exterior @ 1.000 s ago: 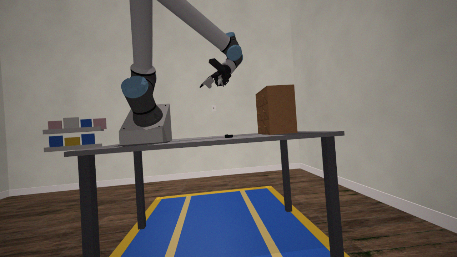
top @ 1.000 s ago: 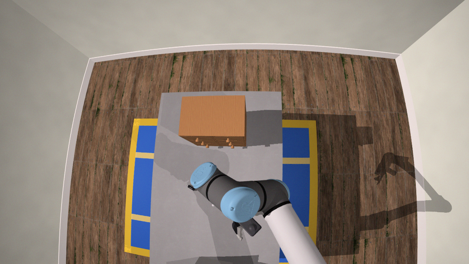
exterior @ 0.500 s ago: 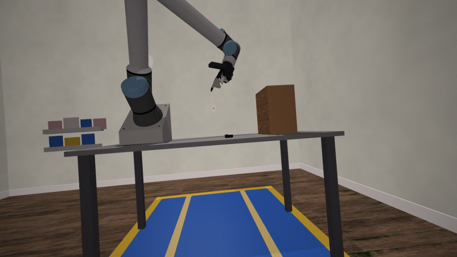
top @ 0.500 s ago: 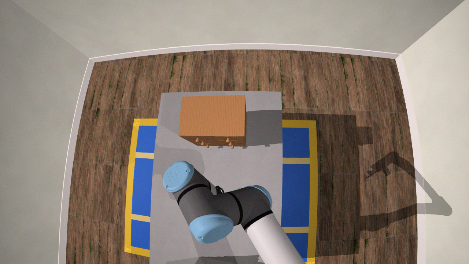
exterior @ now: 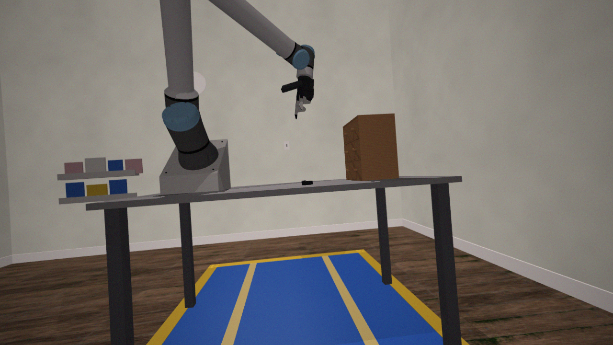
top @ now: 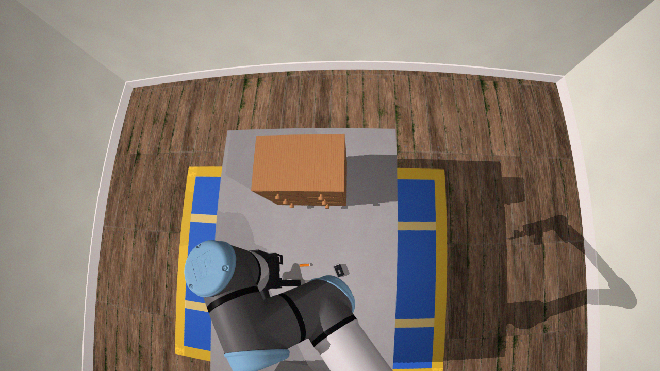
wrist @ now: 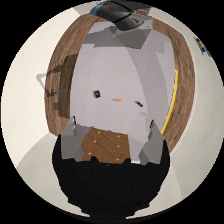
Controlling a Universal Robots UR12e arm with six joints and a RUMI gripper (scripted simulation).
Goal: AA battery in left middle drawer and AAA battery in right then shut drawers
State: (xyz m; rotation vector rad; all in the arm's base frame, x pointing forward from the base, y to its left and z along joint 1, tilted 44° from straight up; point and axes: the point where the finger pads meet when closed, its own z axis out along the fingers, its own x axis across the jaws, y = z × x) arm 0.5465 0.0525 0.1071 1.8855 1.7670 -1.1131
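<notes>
The wooden six-drawer chest (top: 299, 163) (exterior: 379, 147) (wrist: 107, 145) stands upright on the grey bench (top: 369, 239) (exterior: 257, 191) (wrist: 124, 68), upper centre of the top view, its drawers shut. Below it lie an orange cylinder (top: 304, 265) (wrist: 117, 100) and, to its right, a small black item (top: 339, 269) (wrist: 97, 94); which is a battery cannot be told. The pincer (exterior: 296, 116) (wrist: 112, 119), high above the bench in the exterior view, is fully open, gripping nothing.

So colourful boxes (exterior: 96, 189) (wrist: 200, 45) are just sitting on two wall shelves (exterior: 97, 175), and a blue-and-yellow mat (top: 416, 272) (exterior: 282, 295) (wrist: 175, 90) is covering some wood floor (top: 323, 99) (exterior: 64, 300) (wrist: 59, 59).
</notes>
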